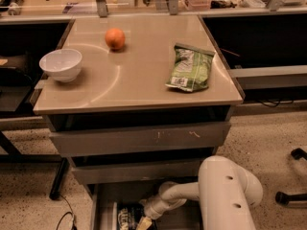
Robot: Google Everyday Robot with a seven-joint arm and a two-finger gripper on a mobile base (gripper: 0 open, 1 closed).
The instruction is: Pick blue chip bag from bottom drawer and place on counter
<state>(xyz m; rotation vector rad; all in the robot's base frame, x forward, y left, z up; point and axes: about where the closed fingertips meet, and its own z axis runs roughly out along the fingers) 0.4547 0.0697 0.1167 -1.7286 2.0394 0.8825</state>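
The blue chip bag (126, 218) lies in the open bottom drawer (101, 206) at the bottom edge of the camera view, dark with white lettering, partly cut off. My gripper (144, 223) reaches down into the drawer on the white arm (225, 195) and sits right at the bag's right side, touching or nearly touching it. The beige counter (136, 75) tops the grey drawer unit above.
On the counter stand a white bowl (61, 64) at the left, an orange (115, 38) at the back, and a green-and-white chip bag (190, 68) at the right. Two shut grey drawer fronts (139, 138) sit above the open drawer. A cable lies on the floor at left.
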